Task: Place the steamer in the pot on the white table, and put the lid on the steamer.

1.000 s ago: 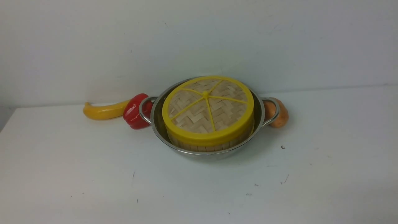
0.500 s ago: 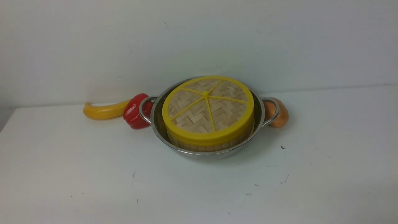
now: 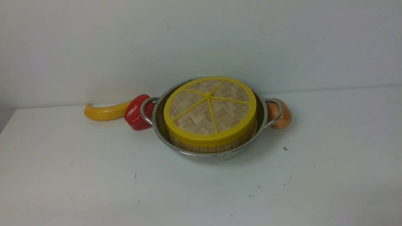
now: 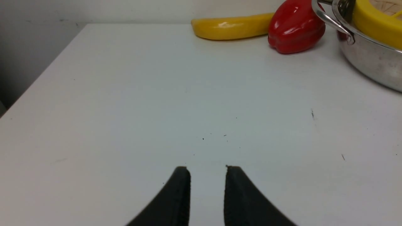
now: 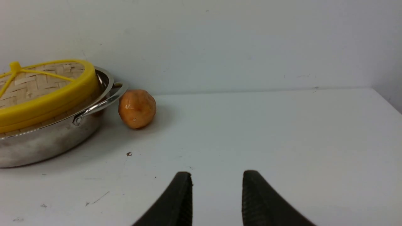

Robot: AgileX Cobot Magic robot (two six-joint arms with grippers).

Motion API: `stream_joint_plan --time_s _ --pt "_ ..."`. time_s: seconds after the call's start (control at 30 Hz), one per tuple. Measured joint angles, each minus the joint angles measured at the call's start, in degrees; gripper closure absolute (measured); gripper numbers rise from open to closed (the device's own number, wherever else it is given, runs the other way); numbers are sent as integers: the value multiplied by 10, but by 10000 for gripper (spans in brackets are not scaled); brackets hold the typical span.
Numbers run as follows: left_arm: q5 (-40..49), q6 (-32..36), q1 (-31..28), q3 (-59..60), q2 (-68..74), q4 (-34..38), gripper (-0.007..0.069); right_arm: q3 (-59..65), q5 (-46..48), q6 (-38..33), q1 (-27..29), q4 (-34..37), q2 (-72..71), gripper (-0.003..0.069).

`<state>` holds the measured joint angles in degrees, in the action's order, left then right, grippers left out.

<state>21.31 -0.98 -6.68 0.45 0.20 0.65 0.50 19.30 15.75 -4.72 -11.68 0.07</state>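
Note:
The shiny steel pot (image 3: 220, 156) stands on the white table (image 3: 94, 175) near the back wall. The steamer (image 3: 201, 148) sits inside it; only its wooden-strip wall shows. The woven lid (image 3: 210, 110) with yellow rim and knob lies on top of the steamer. The pot (image 4: 370, 62) shows at the edge of the left wrist view, and the pot (image 5: 40, 144) and lid (image 5: 40, 84) show in the right wrist view. My left gripper (image 4: 207, 169) and right gripper (image 5: 216, 173) are open and empty over bare table, well short of the pot. Neither shows in the front view.
A yellow banana-like toy (image 3: 105, 112) and a red bell pepper (image 3: 136, 113) lie beside the pot's left handle. An orange-brown potato-like toy (image 3: 282, 114) lies behind its right handle. The wall runs close behind. The table's left edge (image 4: 40, 78) shows in the left wrist view.

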Motion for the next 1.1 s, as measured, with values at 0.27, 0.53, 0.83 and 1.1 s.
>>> stream_joint_plan --time_s 0.27,0.53,0.83,1.1 --pt "0 0 0 0 0 0 452 0 0 0 0 0 0 416" --pt "0 0 0 0 0 0 447 0 0 0 0 0 0 416" --pt "0 0 0 0 0 0 425 0 0 0 0 0 0 416" --pt "0 0 0 0 0 0 414 0 -1 0 0 0 0 416"
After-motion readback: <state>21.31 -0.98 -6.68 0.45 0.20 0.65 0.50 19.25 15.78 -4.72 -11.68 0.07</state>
